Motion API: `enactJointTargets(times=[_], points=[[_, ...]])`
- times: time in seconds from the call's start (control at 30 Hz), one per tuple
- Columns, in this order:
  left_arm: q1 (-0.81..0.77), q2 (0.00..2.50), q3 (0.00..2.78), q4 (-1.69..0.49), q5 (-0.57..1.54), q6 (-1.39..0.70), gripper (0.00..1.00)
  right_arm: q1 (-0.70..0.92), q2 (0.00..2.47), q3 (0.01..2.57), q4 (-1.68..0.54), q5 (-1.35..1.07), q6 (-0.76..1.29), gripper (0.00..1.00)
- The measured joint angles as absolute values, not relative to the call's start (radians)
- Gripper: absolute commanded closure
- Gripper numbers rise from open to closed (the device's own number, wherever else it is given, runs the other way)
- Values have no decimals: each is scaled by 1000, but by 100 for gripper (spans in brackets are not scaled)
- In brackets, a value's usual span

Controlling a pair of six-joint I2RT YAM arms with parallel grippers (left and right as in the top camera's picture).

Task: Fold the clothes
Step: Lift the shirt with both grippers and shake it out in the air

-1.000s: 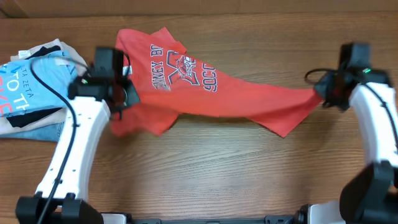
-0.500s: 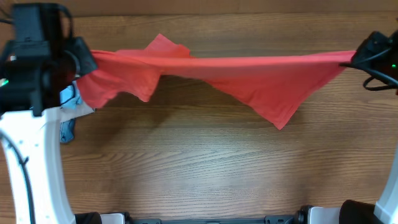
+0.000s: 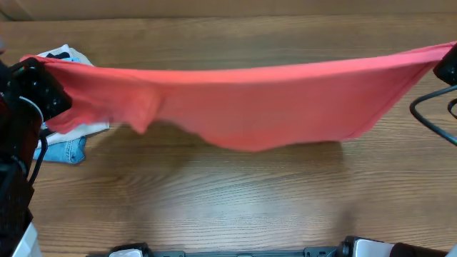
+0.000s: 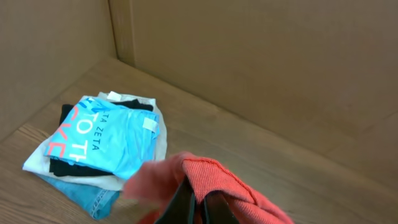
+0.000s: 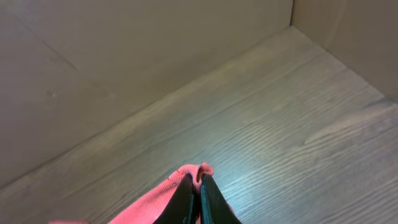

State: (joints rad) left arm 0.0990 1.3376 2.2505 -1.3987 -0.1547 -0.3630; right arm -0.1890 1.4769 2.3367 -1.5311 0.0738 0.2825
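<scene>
Shirt (image 3: 250, 107) hangs stretched left to right above the table (image 3: 235, 200). Left gripper (image 4: 199, 208) and right gripper (image 5: 199, 199) each pinch a corner. I'd lower evenly with equal tension, clear of the pile (image 4: 99, 140) at left.

A wooden table (image 3: 235, 207) fills the overhead view, its mid-brown grain running from left to right. A faint, soft-edged shadow (image 3: 271, 158) lies across its middle. Plain tan panels (image 4: 261, 68) – smooth and unmarked, like board or cardboard – stand upright along the table's far edge. In the left wrist view two of them meet at a vertical seam (image 4: 121, 31). The light is soft and even, leaving a pale sheen (image 5: 249, 127) on the wood – seen in the right wrist view.
</scene>
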Motion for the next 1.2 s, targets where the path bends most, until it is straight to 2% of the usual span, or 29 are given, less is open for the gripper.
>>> enactJointTargets(times=[0.17, 0.37, 0.6, 0.7, 0.8, 0.97, 1.2], points=[[99, 1424, 2251, -1392, -138, -363, 96, -189, 1555, 2339, -1523, 61, 268, 96], [99, 1642, 2251, -1291, -59, -363, 96, -189, 1751, 2338, -1452, 25, 260, 96], [100, 1918, 2237, -891, 138, -367, 96, -188, 1953, 2333, -1166, -26, 262, 96], [100, 1959, 2228, -701, 218, -393, 96, -188, 1963, 2337, -1091, -50, 273, 96], [102, 1958, 2277, -621, 258, -417, 96, -188, 1962, 2405, -1071, -61, 283, 96], [128, 1920, 2485, -756, 282, -412, 96, -188, 1928, 2516, -1125, -61, 277, 96], [141, 1818, 2566, -1293, 290, -343, 96, -188, 1896, 2529, -1393, 6, 262, 96]])
